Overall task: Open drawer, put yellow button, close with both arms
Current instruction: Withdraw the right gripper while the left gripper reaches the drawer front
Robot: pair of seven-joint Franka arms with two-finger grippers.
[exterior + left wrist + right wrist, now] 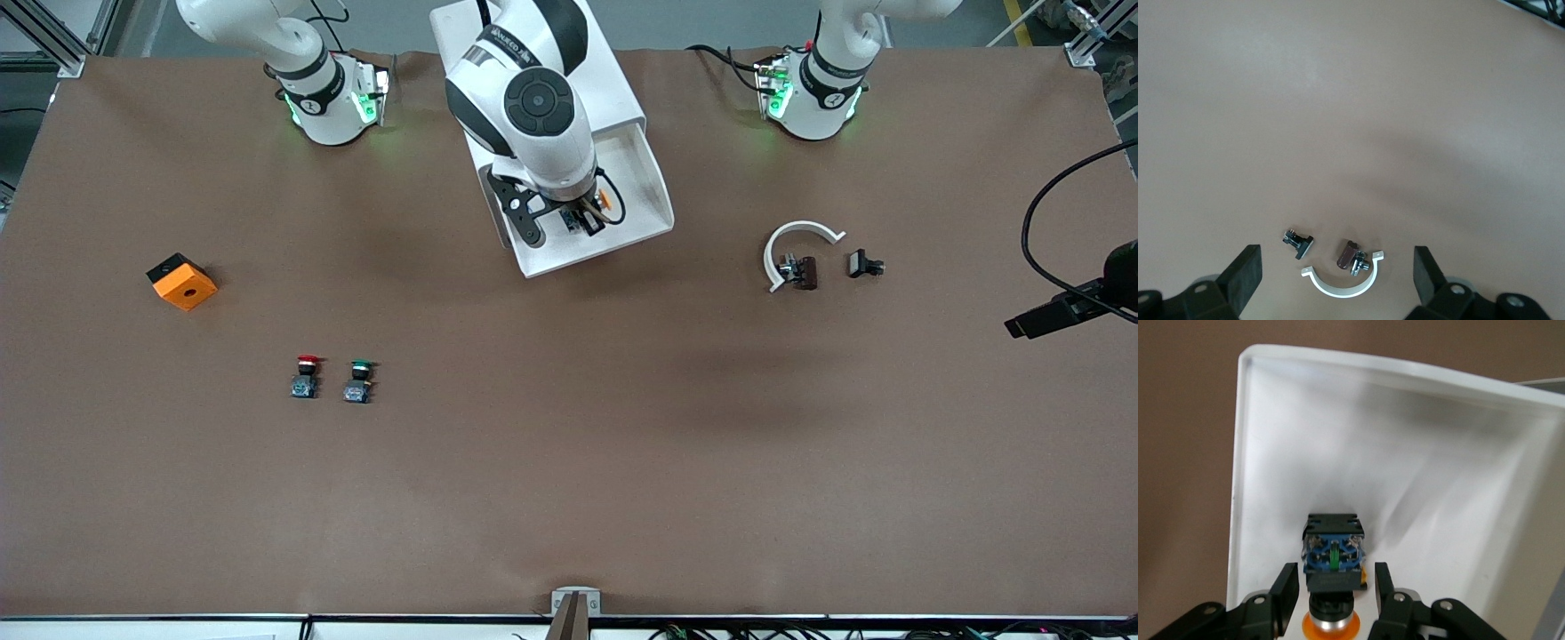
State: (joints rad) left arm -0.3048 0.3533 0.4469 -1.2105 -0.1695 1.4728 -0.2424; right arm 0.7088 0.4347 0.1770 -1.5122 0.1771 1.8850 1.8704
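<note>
- Now the right gripper (pixel 1333 593) is loosening inside the drawer (pixel 652 197), its jaws parting narrowly around the yellow button (pixel 1331 563), which is lying on the white tray floor, so the drop looks nearly done.
- Well apart from the drawer, toward the left arm's end, the left gripper (pixel 1337 273) is waiting with jaws spread wide over a white clip (pixel 1341 283), likely for the closing.

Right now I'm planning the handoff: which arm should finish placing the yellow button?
Right: the right gripper is in the open drawer astride the yellow button; the left gripper hovers elsewhere.
</note>
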